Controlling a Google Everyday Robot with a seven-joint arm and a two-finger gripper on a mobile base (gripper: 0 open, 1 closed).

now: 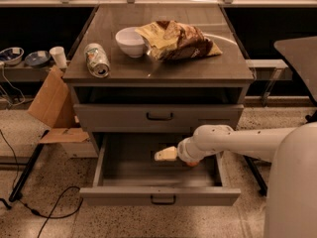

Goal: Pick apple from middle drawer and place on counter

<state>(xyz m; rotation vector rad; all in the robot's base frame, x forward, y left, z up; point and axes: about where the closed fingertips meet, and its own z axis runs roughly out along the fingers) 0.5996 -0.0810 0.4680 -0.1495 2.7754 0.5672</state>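
Observation:
The middle drawer is pulled open at the bottom of the cabinet. My arm reaches in from the right. My gripper is inside the drawer, right of its centre, pointing left. Only an orange sliver of the apple shows under my wrist; the rest is hidden by the arm. I cannot tell whether the gripper touches it. The counter is the dark wood-grain cabinet top above.
On the counter are a white bowl, a crumpled chip bag and a can on its side. The upper drawer is shut. A cardboard box leans at the left. Cables lie on the floor.

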